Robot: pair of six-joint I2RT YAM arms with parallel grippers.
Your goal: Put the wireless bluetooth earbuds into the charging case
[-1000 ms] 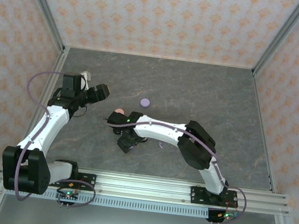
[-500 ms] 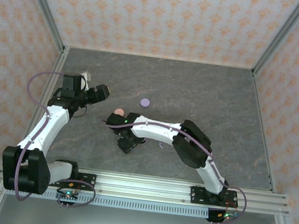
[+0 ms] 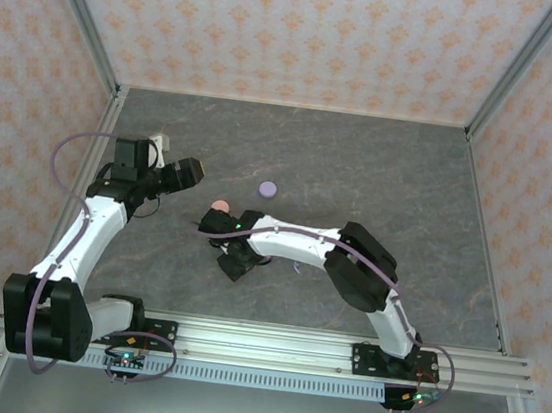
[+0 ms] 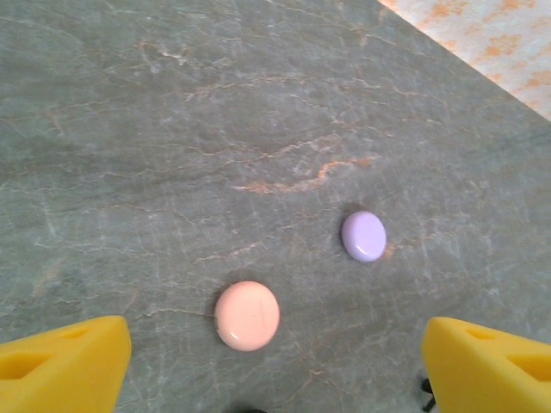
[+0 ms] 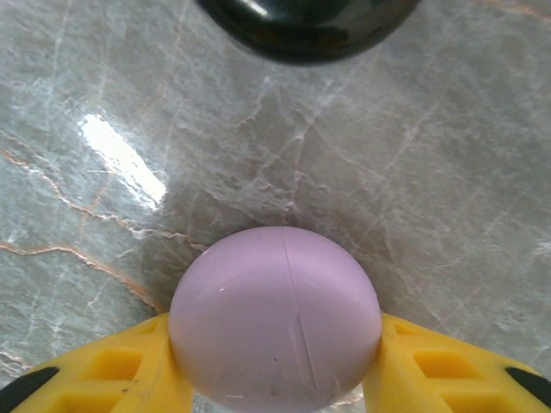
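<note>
Both jaws of the bent right arm (image 3: pixel 302 238) apparently pinch a lilac case (image 5: pixel 275 318).

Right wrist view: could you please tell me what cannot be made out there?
- Black object: cut off by the top edge, unidentifiable.
- Lilac case between the fingers of the right gripper: contents hidden by its own shell.
- Whether the case rests on the table: hidden beneath it.

On the table (image 3: pixel 410 183), the far puck (image 3: pixel 268 188) lies right of and behind the near puck (image 3: pixel 220 205). A lilac case (image 5: pixel 275 318) sits between the fingers of the right tool (image 5: pixel 275 344).
</note>
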